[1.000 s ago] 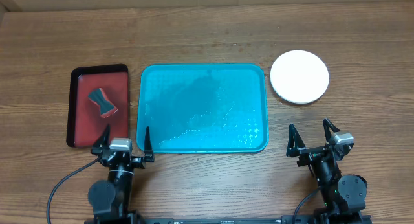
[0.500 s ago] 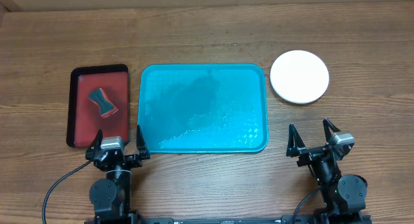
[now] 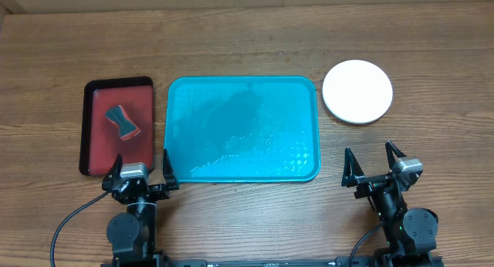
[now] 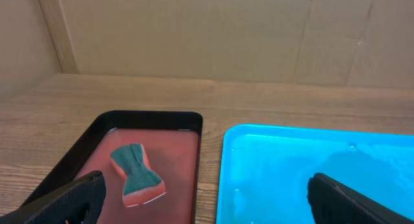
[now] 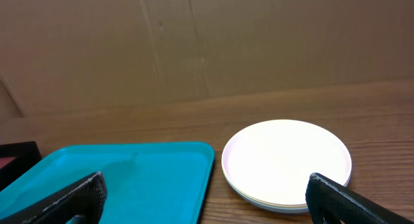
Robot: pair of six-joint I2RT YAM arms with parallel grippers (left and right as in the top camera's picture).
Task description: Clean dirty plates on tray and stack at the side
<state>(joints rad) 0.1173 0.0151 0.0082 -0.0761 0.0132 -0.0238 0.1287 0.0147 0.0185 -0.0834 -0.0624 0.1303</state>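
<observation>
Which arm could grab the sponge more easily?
Probably left. The left gripper, open, sits right by the red tray holding the sponge. The right gripper, also open, is across the blue tray, nearer the stacked plates.

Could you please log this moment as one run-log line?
tray: no plates | plates: stacked right of tray | sponge: on red tray | left gripper: open, empty | right gripper: open, empty

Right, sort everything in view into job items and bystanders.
Job: turquoise tray; plate stack, white on top; sponge, probably the cleaning tool.
Bystanders: dark red tray, only holding the sponge; cardboard wall behind the table.
</observation>
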